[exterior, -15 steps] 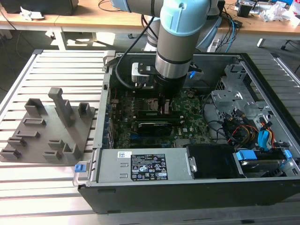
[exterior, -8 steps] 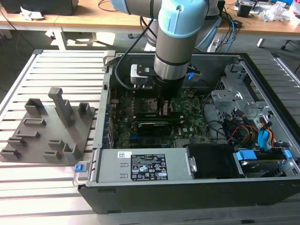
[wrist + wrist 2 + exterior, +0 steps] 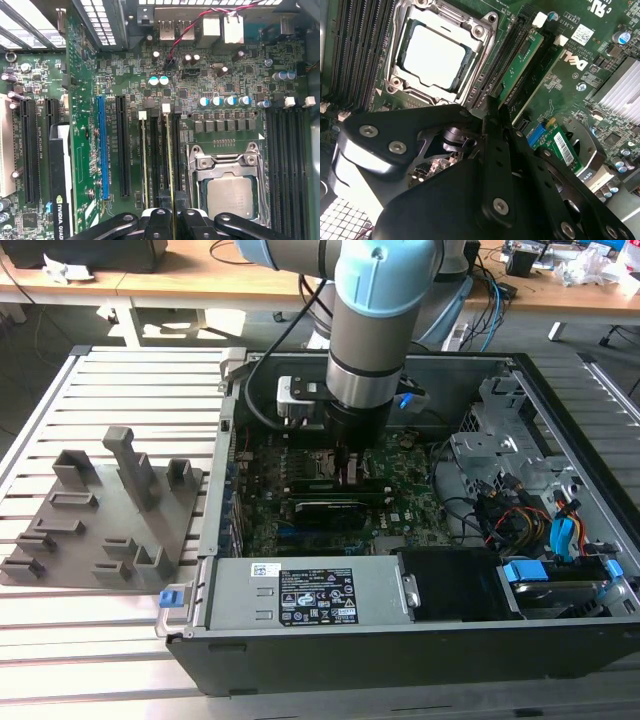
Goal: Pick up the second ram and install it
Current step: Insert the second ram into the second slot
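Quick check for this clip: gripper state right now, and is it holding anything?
Gripper: shut on the second ram, which stands on edge in a motherboard memory slot beside the CPU socket.

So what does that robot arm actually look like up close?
The arm is a thick silver tube with light-blue caps at its joints. A black cable loops beside its wrist, next to a small white box. The gripper is matte black metal, built from flat linked plates fastened with silver screws.

Holder tray [image 3: 100, 520] on table, exterior view's left of PC case [image 3: 560, 440].
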`<move>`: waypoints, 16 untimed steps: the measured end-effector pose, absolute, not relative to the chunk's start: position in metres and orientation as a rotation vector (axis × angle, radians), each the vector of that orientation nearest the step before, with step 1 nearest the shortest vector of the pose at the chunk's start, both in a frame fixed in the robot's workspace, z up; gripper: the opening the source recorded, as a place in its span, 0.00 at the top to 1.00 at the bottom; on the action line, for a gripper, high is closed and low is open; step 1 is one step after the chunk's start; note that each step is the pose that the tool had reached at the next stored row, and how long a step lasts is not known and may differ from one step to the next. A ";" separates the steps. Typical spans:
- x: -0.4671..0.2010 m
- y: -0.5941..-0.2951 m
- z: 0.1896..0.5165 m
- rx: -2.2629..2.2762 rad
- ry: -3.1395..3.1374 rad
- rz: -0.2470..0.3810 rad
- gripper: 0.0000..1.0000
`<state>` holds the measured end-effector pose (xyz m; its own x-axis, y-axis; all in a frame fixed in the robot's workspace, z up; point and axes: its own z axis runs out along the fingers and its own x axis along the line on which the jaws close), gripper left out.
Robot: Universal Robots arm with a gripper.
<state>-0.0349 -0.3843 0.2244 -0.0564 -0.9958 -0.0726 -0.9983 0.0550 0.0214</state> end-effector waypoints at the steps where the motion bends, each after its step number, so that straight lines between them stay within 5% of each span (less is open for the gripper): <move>1: -0.035 -0.384 0.224 -2.131 2.254 0.102 0.86; 16: -0.035 -0.384 0.227 -2.131 2.254 0.102 0.86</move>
<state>-0.0350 -0.3845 0.2269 -0.0566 -0.9958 -0.0726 -0.9982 0.0552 0.0214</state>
